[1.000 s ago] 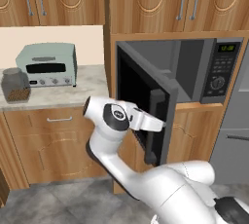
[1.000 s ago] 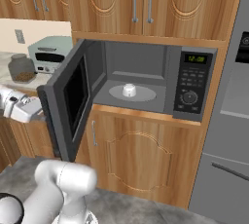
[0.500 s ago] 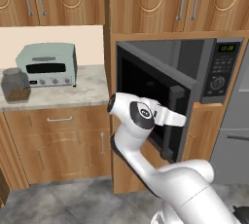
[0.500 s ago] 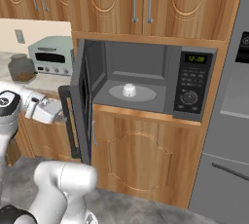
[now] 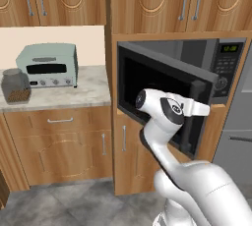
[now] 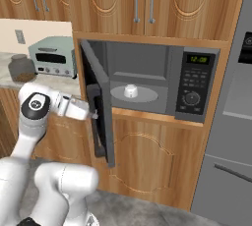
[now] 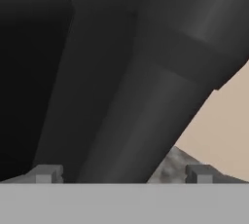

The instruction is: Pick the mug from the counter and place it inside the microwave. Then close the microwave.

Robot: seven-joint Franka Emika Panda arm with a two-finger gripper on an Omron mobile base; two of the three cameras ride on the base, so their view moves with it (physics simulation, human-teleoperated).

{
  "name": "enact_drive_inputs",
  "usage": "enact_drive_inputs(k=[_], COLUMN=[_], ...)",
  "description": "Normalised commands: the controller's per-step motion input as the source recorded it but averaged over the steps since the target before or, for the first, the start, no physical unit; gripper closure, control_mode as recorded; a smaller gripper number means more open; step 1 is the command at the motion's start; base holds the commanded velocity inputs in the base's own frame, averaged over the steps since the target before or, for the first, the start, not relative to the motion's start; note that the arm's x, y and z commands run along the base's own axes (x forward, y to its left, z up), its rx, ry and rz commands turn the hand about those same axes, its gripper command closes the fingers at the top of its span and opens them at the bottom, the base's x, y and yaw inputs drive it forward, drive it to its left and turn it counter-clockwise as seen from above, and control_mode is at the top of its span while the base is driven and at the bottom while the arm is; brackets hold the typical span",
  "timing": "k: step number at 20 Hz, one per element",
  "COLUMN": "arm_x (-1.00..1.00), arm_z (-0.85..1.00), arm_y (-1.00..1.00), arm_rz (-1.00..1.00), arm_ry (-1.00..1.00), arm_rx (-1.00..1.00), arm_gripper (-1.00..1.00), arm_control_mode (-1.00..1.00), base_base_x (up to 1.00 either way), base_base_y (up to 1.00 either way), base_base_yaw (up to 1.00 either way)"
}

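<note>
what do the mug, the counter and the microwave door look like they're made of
Mug: plain matte white, ceramic-looking; too small to be sure.
Counter: pale grey-beige with marbled veining, looks like polished stone.
Microwave door: dark grey, smooth satin sheen in the hand view, likely painted metal or plastic; its window is black and glassy.

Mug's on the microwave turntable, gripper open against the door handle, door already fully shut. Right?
Not quite: the door isn't shut. The right base view shows it swung partway out from the microwave, cavity exposed, with the mug on the turntable inside. The rest holds: the gripper is open, up against the door handle.
</note>
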Motion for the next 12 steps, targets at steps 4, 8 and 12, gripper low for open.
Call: enact_drive_inputs(k=[4, 8, 12], arm_x=[0.57, 0.66, 0.76], arm_z=[0.06, 0.0, 0.0], arm_y=[-0.64, -0.62, -0.5], arm_rz=[0.06, 0.09, 0.15], arm_ry=[0.14, 0.17, 0.08], arm_rx=[0.12, 0.17, 0.17], arm_gripper=[-1.0, -1.0, -1.0], arm_control_mode=[-1.0, -1.0, -1.0], base_base_x=[0.0, 0.0, 0.0], base_base_y=[0.0, 0.0, 0.0], base_base_yaw=[0.0, 0.0, 0.0])
